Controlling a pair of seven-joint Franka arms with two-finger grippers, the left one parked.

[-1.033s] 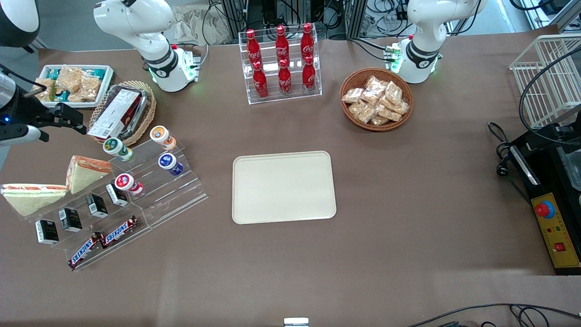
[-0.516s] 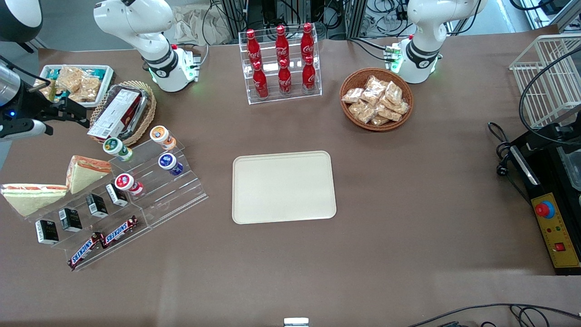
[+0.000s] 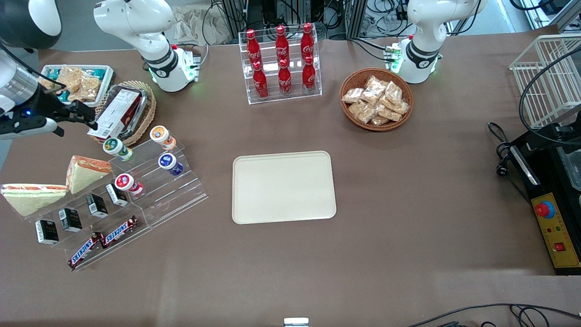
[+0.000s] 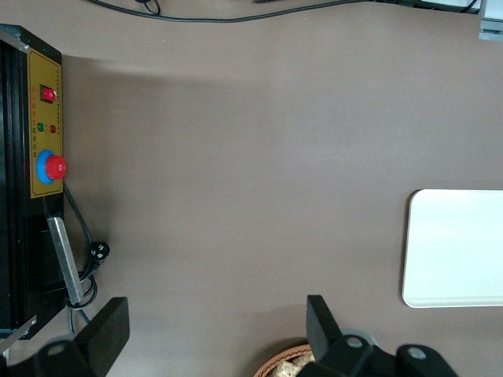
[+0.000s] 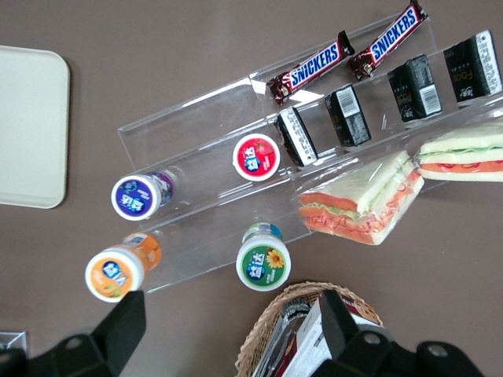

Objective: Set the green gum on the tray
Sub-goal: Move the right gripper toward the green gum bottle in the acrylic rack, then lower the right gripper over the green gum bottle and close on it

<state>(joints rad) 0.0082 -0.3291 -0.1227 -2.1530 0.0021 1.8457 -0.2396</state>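
Green-bodied and white-lidded, the green gum [image 3: 117,148] [image 5: 264,261] is a small cylindrical bottle lying tilted on the top step of a clear acrylic stepped rack [image 3: 150,193] [image 5: 228,184], its long axis sloping so that the round lid, printed with a green-and-orange label, faces up toward the front camera. On the same step, toward the parked arm's end, sits an orange-lidded bottle [image 3: 161,136] [image 5: 118,271]; one step nearer the front camera lie a blue-lidded bottle [image 3: 169,163] [image 5: 139,195] and a red-lidded bottle [image 3: 127,183] [image 5: 257,157], all tilted the same way. Small black cartons [image 3: 70,219] [image 5: 348,115] and two Snickers bars [image 3: 102,241] [image 5: 346,56] fill the lower steps, and wrapped triangular sandwiches [image 3: 54,181] [image 5: 361,196] rest on the top step. A round wicker basket [image 3: 122,112] [image 5: 306,330] holding flat packets lies just beside the gum, farther from the front camera. The tray [image 3: 283,186] [image 5: 31,126], smooth cream-beige plastic with rounded corners and a low rim, lies flat on the brown table [image 3: 408,204], well apart from the rack toward the parked arm's end. The gripper [image 3: 77,113] [image 5: 228,326] hovers above the basket, near the gum but not touching it, its black fingers spread wide and holding nothing
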